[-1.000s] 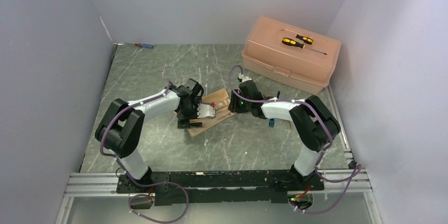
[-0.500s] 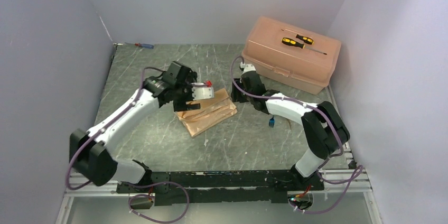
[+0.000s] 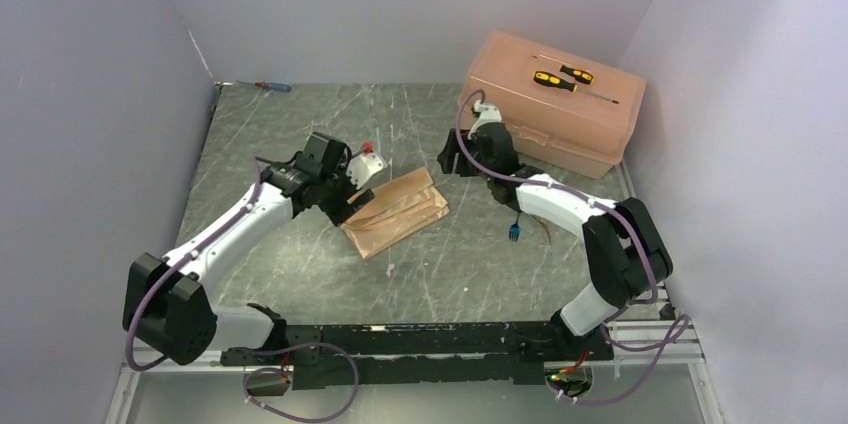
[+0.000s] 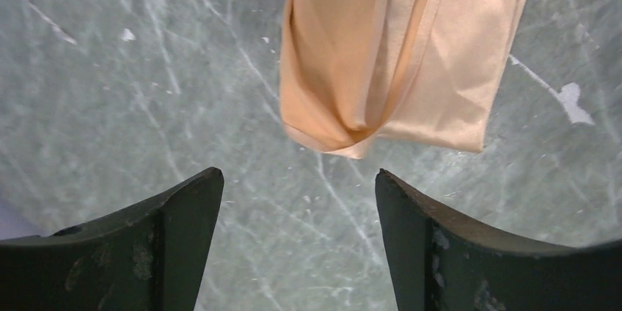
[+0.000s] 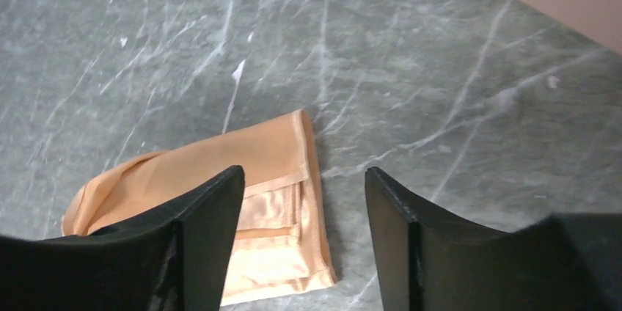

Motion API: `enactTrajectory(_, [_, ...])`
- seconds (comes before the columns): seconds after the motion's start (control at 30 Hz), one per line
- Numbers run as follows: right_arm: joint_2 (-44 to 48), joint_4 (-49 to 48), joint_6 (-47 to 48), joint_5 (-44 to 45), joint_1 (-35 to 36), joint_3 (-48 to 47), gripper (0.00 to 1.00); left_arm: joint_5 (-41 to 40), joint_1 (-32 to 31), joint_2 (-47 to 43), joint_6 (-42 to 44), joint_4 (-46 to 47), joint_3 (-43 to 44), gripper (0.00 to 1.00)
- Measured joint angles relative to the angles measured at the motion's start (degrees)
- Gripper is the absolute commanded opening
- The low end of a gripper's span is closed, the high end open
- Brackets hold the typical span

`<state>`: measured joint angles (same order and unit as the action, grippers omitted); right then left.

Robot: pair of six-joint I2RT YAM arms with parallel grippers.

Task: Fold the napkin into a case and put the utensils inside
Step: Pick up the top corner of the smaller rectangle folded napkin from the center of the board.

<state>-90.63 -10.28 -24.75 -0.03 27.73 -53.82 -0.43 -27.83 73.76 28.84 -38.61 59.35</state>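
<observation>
The folding looks not quite finished, so the step in hand is, by my reading, still the adjusting of the cloth. The case (image 3: 395, 209) lies flat near the middle of the table (image 3: 300, 124), its long axis running from 8 to 2 o'clock, touched by neither arm.

The left gripper (image 3: 362, 169) hangs just off the case's 10 o'clock corner. Its wrist view shows the fingers (image 4: 183, 252) spread, with only bare table between them and the cloth's end beyond their tips. The right gripper (image 3: 450, 156) sits at about 2 o'clock from the case, also released. Its fingers (image 5: 198, 252) frame the cloth's far corner and hold nothing.

The utensils (image 3: 516, 232) lie at roughly 4 o'clock from the case, partly under the right forearm. Only a blue part and a thin glint show, too small to count the pieces.

Next, the right arm would probably need to swing back to the cloth's near corner. Which end of the pouch opens I cannot tell.

The cloth is peach-orange with a slight sheen, and diagonal hemmed bands cross its top. The end near the left gripper bunches into a soft puckered fold rather than lying crisp.
</observation>
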Motion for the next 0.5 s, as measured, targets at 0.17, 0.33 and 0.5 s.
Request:
enactTrajectory(0.17, [0.0,0.2,1.97,1.66,7.04,-0.04,0.52,1.22,0.11,5.05,-8.17,2.99,-0.44,0.71])
enactTrajectory(0.33, [0.0,0.11,2.6,1.51,10.38,0.55,0.49,3.13,2.6,12.24,-14.05,4.72,-0.44,0.68])
enactTrajectory(0.5, [0.0,0.35,2.67,1.51,9.81,1.84,0.49,5.51,7.02,16.74,-19.8,3.32,0.44,0.61])
